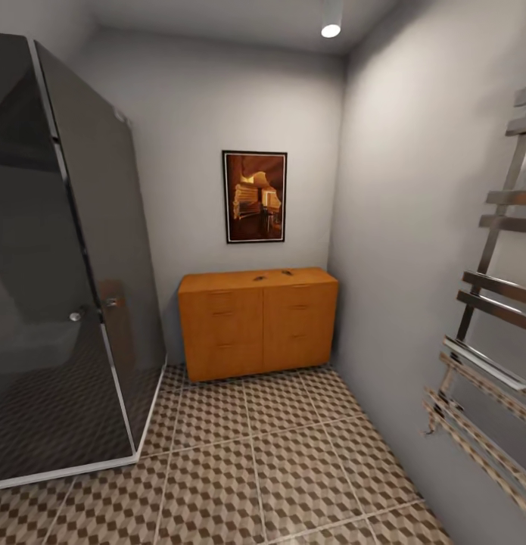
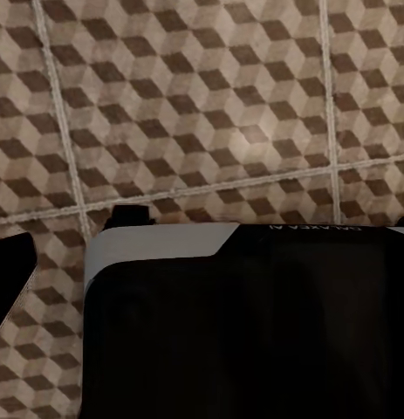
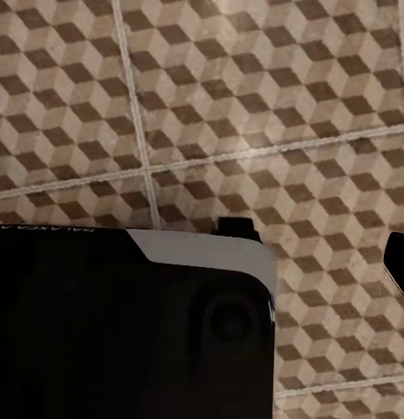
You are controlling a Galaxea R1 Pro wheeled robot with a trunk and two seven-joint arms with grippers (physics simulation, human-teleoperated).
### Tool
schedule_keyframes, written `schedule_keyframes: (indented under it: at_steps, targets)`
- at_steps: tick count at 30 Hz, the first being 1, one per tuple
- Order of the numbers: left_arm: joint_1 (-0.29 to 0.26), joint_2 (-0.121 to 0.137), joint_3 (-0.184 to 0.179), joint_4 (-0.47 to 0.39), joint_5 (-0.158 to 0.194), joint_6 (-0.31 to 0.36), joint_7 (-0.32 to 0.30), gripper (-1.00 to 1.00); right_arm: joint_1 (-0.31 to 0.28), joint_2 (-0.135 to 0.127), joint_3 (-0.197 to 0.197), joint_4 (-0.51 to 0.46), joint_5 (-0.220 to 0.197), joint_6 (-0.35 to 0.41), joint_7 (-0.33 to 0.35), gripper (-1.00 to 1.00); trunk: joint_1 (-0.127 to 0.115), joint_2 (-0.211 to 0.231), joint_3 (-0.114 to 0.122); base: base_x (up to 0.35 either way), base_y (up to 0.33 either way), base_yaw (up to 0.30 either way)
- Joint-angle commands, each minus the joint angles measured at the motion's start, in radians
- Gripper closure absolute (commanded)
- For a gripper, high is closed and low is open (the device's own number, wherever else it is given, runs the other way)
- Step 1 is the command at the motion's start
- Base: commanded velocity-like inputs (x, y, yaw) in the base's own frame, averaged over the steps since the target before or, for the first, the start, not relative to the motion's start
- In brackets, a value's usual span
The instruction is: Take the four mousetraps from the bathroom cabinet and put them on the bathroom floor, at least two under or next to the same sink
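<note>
Two small dark shapes, likely mousetraps (image 1: 259,278), lie on top of the cabinet (image 1: 259,322) against the far wall at the middle of the head view, too small to make out. I judge them light, stiff and thin, best pinched across the wooden edges, clear of the wire. Both wrist views look down on the bathroom floor (image 2: 202,113) past dark robot body parts, suggesting both arms hang low; I cannot tell either gripper's opening.

Cube-patterned bathroom floor (image 2: 210,113) with pale grout lines, above the robot's black-and-white body (image 2: 245,323).
</note>
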Motion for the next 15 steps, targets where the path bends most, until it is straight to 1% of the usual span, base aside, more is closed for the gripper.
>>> schedule_keyframes:
  at_steps: [1,15]
  targets:
    - [-0.001,0.000,-0.008,0.002,0.011,-0.003,-0.004,-1.00,-0.001,0.000,0.000,0.003,0.001,-0.006,0.002,-1.00,0.001,-0.001,-0.001,0.322,0.000,0.000]
    - [-0.001,0.000,-0.008,0.002,0.012,-0.004,-0.004,-1.00,-0.001,0.000,0.000,0.003,0.001,-0.007,0.001,-1.00,0.001,-0.001,-0.001,0.322,0.000,0.000]
